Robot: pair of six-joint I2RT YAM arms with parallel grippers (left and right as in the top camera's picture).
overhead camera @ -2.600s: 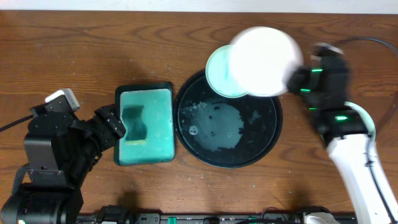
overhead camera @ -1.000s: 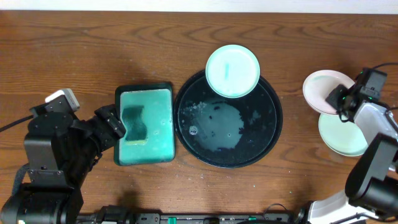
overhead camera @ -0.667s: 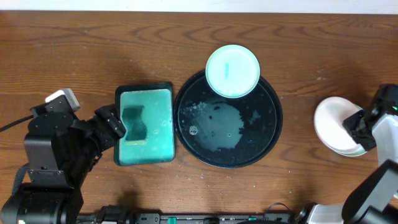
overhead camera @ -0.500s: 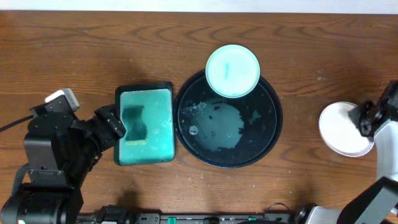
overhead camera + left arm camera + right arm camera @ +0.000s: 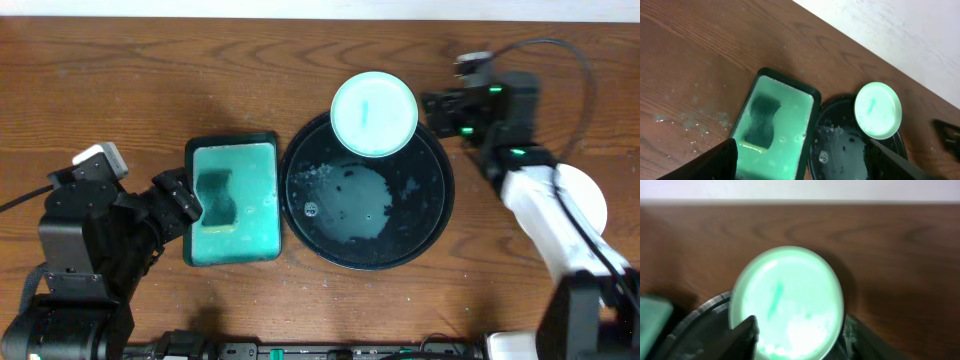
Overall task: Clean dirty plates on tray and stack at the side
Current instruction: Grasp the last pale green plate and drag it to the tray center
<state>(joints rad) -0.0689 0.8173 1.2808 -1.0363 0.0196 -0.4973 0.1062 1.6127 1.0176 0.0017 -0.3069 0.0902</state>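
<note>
A pale mint plate with a teal smear rests on the far rim of the round black tray. My right gripper hovers just right of it, open. In the right wrist view that plate fills the space ahead of the right gripper, one dark finger on each side of it, not closed on it. White plates lie stacked at the table's right, partly hidden by the right arm. The left gripper stays open at the teal tray's left edge, holding nothing; the left gripper looks down on both trays.
A rectangular teal-green tray holding a dark sponge sits just left of the black tray. The black tray's floor is wet with droplets. Water spots mark the wood left of the teal tray.
The right arm set the white plate on the stack at the right, let go, then swung left to the smeared plate, its jaws opening. The left arm has not moved.
</note>
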